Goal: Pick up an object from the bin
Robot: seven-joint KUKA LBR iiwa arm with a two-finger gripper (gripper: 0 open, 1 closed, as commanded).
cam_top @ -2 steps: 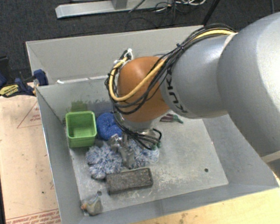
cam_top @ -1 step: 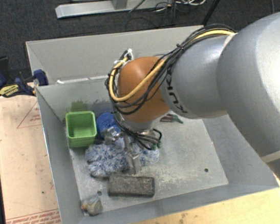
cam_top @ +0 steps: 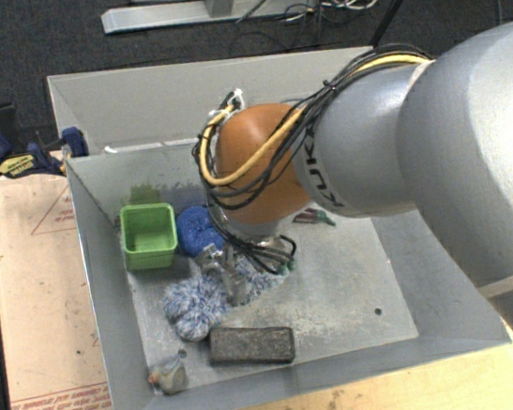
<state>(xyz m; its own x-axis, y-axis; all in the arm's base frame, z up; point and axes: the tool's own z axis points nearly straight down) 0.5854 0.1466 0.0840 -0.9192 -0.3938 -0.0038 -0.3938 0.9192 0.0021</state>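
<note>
The gripper (cam_top: pixel 230 277) hangs low over a blue-and-white rag (cam_top: pixel 193 307) in the left half of the bin (cam_top: pixel 346 302), at the rag's upper right edge. Whether it is released or clenched cannot be told, since the orange wrist cover and cables hide much of it. Nothing can be seen held in it. Just up and left of the gripper lies a blue lump (cam_top: pixel 193 226), and beyond that a green cup (cam_top: pixel 149 235). Below the gripper sits a grey block (cam_top: pixel 251 344). Further down to its left, near the bin's corner, lies a small grey-and-orange thing (cam_top: pixel 170 377).
</note>
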